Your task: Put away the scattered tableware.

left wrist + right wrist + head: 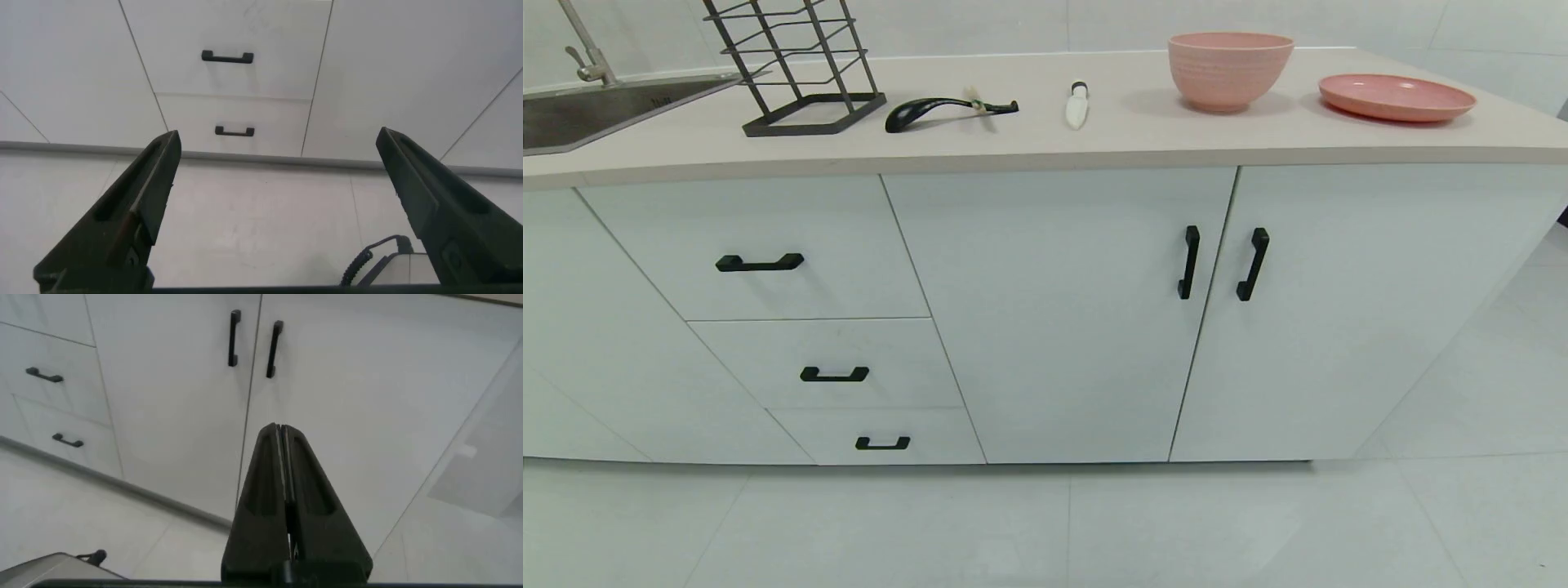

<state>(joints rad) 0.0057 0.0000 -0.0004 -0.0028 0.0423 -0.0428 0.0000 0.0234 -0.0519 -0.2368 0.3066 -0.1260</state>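
Note:
On the beige countertop [1045,147] lie a black ladle-like spoon [931,110], a small white utensil with a dark tip [1076,104], a pink bowl [1230,69] and a pink plate [1396,96]. A black wire rack [796,65] stands at the counter's left. My left gripper [282,147] is open, low above the floor, facing the lower drawers [229,90]. My right gripper [280,437] is shut with nothing in it, facing the double cabinet doors [253,351].
A steel sink [596,110] with a tap sits at the far left of the counter. White cabinets below have three drawers with black handles [760,262] and two doors with vertical handles [1190,261]. Grey tiled floor [1045,523] lies in front.

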